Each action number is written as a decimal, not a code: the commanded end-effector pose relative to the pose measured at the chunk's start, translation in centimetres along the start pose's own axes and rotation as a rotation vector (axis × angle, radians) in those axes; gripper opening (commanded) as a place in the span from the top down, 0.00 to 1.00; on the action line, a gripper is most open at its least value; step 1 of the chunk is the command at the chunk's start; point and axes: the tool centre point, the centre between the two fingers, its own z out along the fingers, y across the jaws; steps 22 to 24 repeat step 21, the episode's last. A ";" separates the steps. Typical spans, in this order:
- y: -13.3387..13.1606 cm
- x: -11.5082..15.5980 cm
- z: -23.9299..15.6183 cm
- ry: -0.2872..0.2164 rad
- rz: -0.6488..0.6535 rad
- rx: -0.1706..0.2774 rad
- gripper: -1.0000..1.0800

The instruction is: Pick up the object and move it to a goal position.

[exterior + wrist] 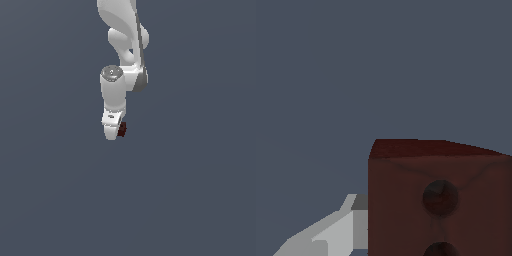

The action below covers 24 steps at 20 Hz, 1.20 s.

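Note:
The object (122, 129), a tiny dark red-brown block, sits at the tip of my white gripper (118, 131), on the side toward the exterior view's right. In the wrist view the object (441, 200) fills the near field, and two round dark spots show on its face. One grey-white finger (336, 232) lies flush against its side; the other finger is out of frame. The gripper looks shut on the block. The arm (120, 60) hangs straight down from above. No goal marker shows.
A uniform dark grey-blue surface (200, 200) surrounds the arm on all sides in both views. No other objects, containers or edges appear.

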 end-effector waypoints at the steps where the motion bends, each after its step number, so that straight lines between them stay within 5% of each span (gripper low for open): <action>1: -1.1 -0.5 -1.6 0.000 0.000 -0.002 1.00; 12: -4.0 -1.8 -5.9 0.003 0.000 -0.002 1.00; 24: -4.3 -2.0 -6.5 0.002 0.000 -0.002 1.00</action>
